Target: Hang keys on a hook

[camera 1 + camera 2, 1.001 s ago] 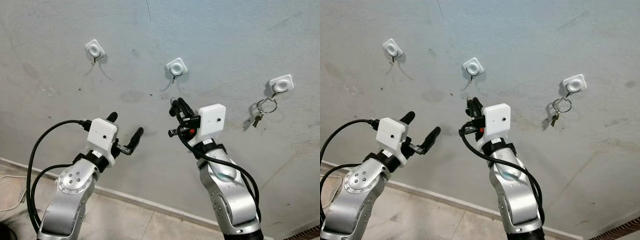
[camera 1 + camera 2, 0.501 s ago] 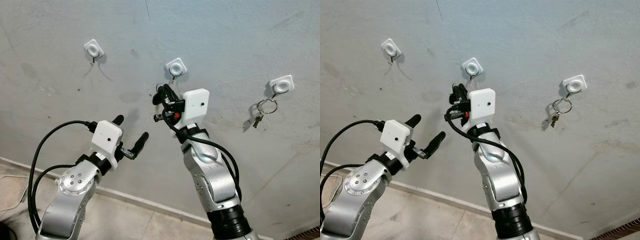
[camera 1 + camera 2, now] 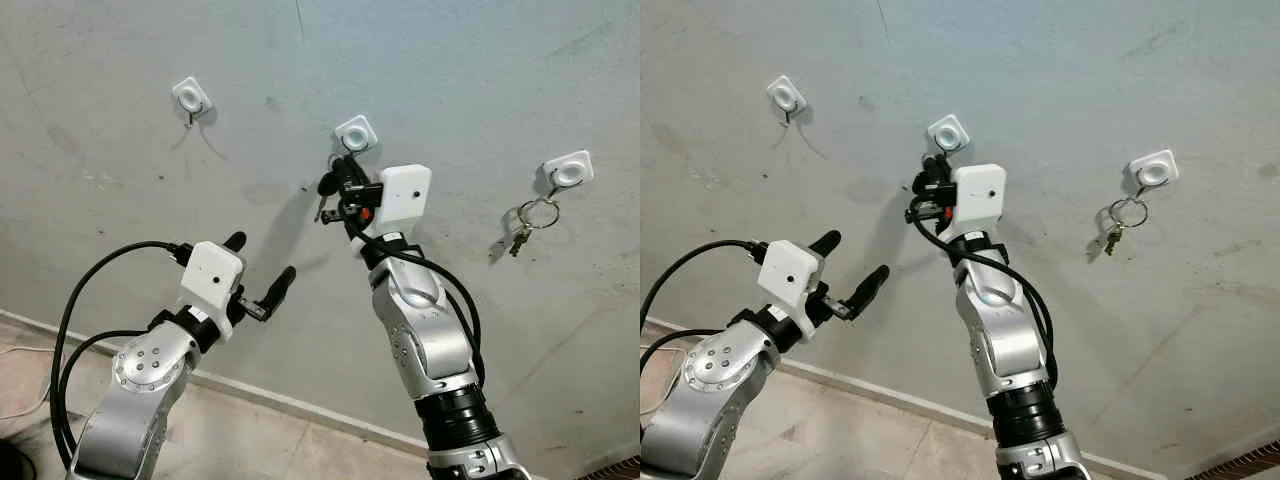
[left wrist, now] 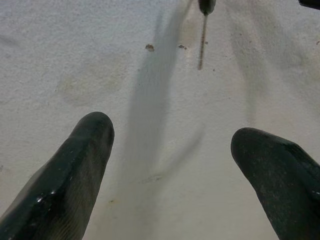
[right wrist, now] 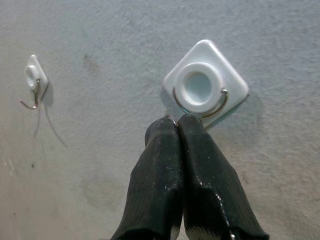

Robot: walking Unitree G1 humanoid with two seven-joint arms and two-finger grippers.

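On the wall (image 3: pixel 120 100), the right hand (image 3: pixel 342 172) is pressed shut on the keys (image 3: pixel 322 205), just under the middle hook (image 5: pixel 199 107). The left hand (image 3: pixel 258 268) hangs spread open, idle. To do it well, the ring should rise slowly over the hook's tip before any release.
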